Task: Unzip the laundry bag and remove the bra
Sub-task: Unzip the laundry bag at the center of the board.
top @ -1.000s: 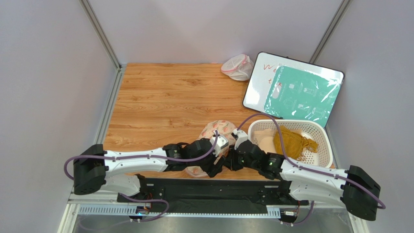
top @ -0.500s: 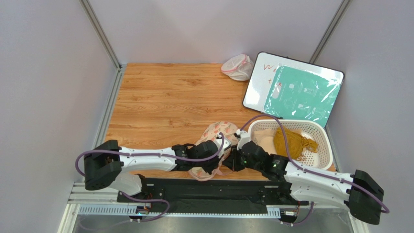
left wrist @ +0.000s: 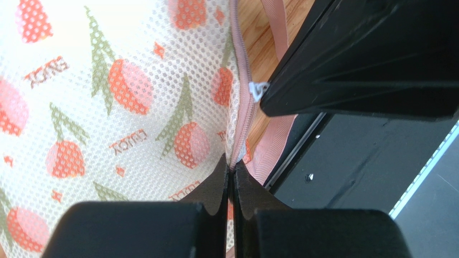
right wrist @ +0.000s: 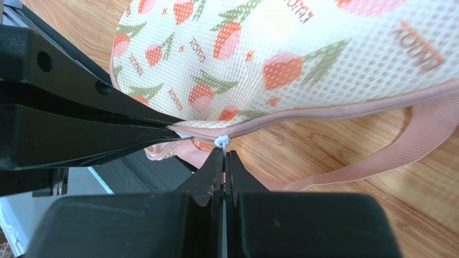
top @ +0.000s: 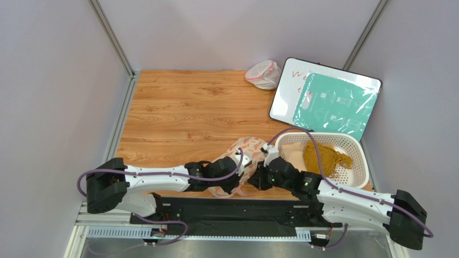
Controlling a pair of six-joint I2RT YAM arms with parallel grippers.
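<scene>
From where I stand, the left gripper (left wrist: 233, 171) is clamped shut on the pink edging (left wrist: 241, 80) of the laundry bag (top: 249, 146), pinching the seam right beside the zipper line. The bag lies on the table (top: 188, 113) near its front edge, between the two wrists, printed face up and part of it draped toward the edge. I can't make out the bra through the mesh. Just to the right, the right gripper (right wrist: 223, 157) is closed on the small white zipper pull (right wrist: 221, 142), its fingertips almost touching the left arm's fingers. Further right stands the basket (top: 362, 157) with a mustard cloth (top: 323, 156) in it, close by the right arm. The zip looks closed, so I'd say the opening pull is about to begin. The worry is that tiny pull: the tips hold only a sliver of it, and a tug off the zipper's line could slip it free. The left hold is on thin fabric, so if it gives, the whole bag would drag along instead of unzipping. The loose pink strap (right wrist: 377, 156) could also snag a finger, and the grippers are close enough to bump.
</scene>
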